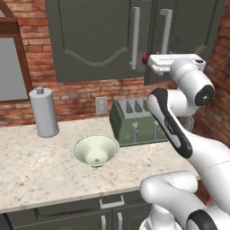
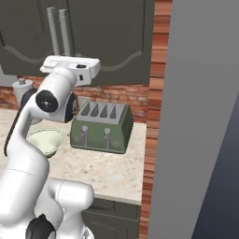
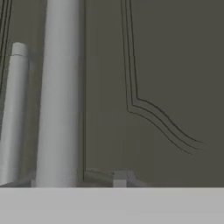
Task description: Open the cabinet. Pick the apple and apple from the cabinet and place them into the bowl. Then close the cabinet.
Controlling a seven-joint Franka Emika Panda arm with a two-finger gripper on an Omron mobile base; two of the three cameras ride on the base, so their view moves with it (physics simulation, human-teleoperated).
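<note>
Cabinet [image 1: 94, 40]: dark grey, on the brick wall above the counter; the left door looks shut, the right one slightly ajar, their two silver bar handles [image 1: 135, 38] side by side at the seam.
Counter [image 1: 40, 175]: speckled stone, carrying everything below.
Toaster [image 1: 134, 121]: green, at 3 o'clock of the bowl, right under the handles.
Canister [image 1: 43, 112]: grey, at 10 o'clock of the bowl, well apart.
Bowl [image 1: 95, 150]: pale cream-green, nothing in it.
Apples: one red one partly visible in the gap between the doors (the other presumably behind them).
Claw: hand raised level with the handles' lower ends; the hand view looks square at the door [image 3: 148, 87], one handle [image 3: 61, 92] close at its 9 o'clock. Fingertips not visible, so I cannot tell whether it is released or clenched.
Risk: if the claw lies off the bar it could close on air or scrape the panel; a door swung wide could strike the arm's elbow.
In the way: the toaster under the handles crowds any low approach.
</note>
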